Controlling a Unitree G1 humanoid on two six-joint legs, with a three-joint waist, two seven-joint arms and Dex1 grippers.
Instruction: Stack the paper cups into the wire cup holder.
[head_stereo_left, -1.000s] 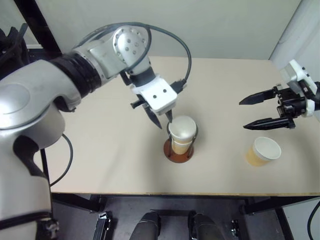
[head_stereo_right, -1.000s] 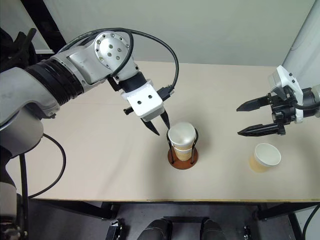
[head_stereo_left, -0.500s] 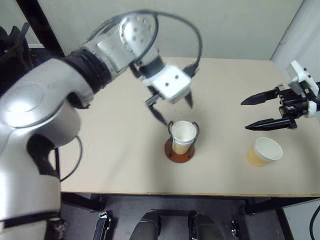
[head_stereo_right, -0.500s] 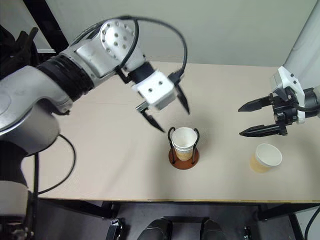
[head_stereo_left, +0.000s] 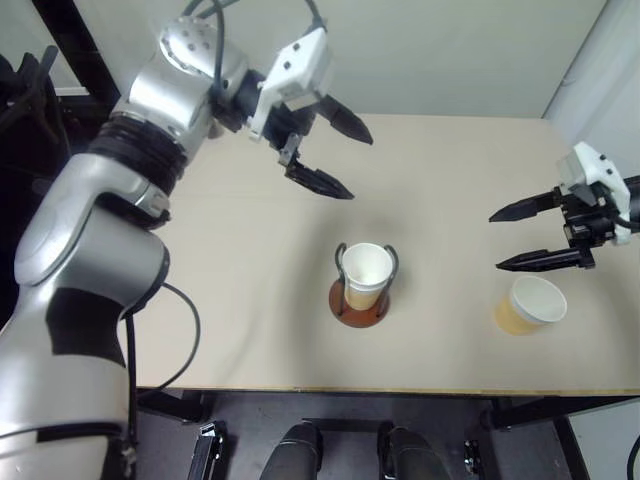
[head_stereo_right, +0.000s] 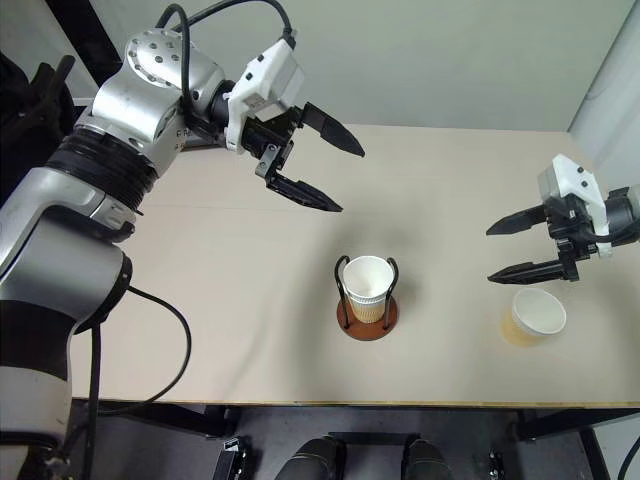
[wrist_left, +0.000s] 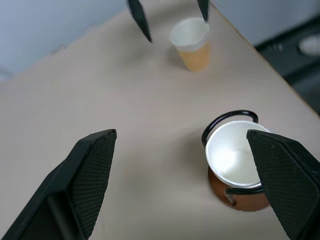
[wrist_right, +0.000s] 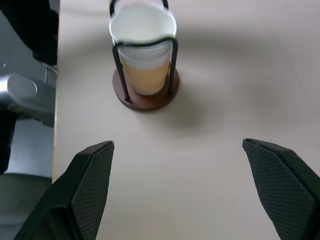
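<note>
- Cups sit nested in the wire cup holder (head_stereo_right: 367, 305); left gripper (head_stereo_right: 330, 170) hangs empty, fingers wide.
- Right gripper (head_stereo_right: 522, 247), spread wide, hovers well above the table, not over the loose paper cup (head_stereo_right: 533, 317): move over it, descend, pinch its rim gently.

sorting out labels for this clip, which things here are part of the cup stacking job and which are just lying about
Part of the job:
- wire cup holder, with stacked paper cups standing in it
- loose paper cup, upright on the table near the right end effector
- left end effector, open, raised above the table

Just there:
- table
- nothing else lies on it
</note>
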